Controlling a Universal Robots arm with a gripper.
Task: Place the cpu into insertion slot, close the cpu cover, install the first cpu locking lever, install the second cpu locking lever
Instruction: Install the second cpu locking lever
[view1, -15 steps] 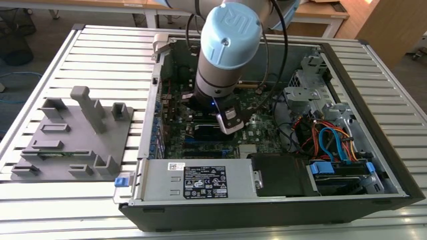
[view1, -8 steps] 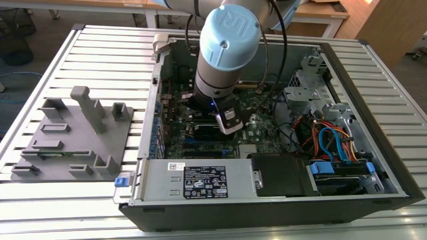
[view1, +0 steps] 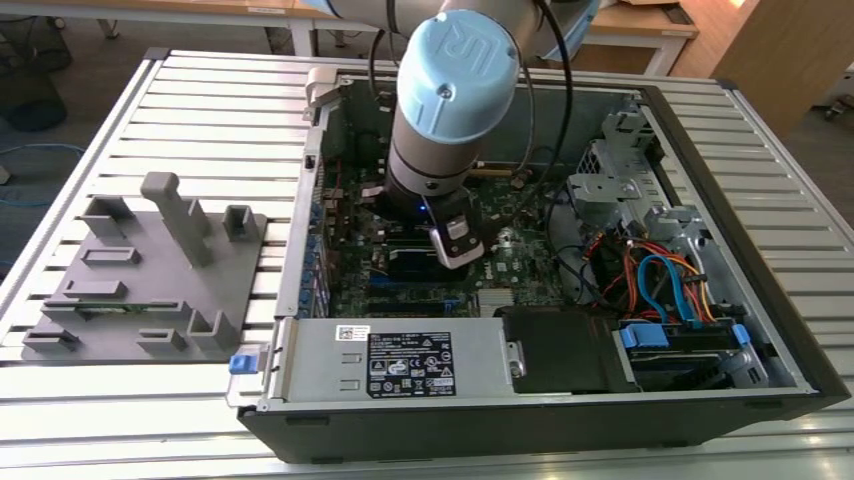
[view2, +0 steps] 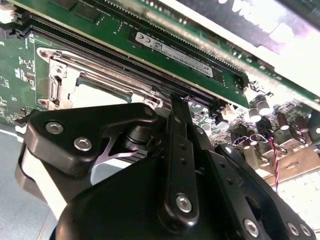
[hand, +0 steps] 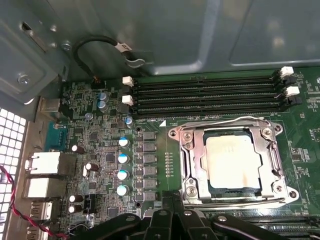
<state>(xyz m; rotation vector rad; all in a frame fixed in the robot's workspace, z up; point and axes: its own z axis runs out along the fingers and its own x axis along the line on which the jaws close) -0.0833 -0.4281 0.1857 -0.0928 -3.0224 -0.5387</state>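
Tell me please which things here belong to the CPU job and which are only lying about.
Belonging to the job:
cpu, seated in the insertion slot
cpu cover, closed over it
gripper, beside the socket

Lying about:
grey fixture block
memory slots
blue cables

bright even light, mild glare

Nothing here reads cleanly. The blue joint cap (view1: 459, 68) of the arm carries a raised logo mark. On the grey metal housing (view1: 320, 375) at the case's front edge sit a black label (view1: 411, 365) of fine white print and a small white sticker (view1: 351, 333) – both too small to read. In the second wrist view a memory module (view2: 150, 30) bears a white sticker (view2: 175, 51) with illegible lines, and a black panel (view2: 280, 30) shows blurred white lettering, cut off. In the first wrist view a tag (hand: 122, 46) on the black cable cannot be made out.
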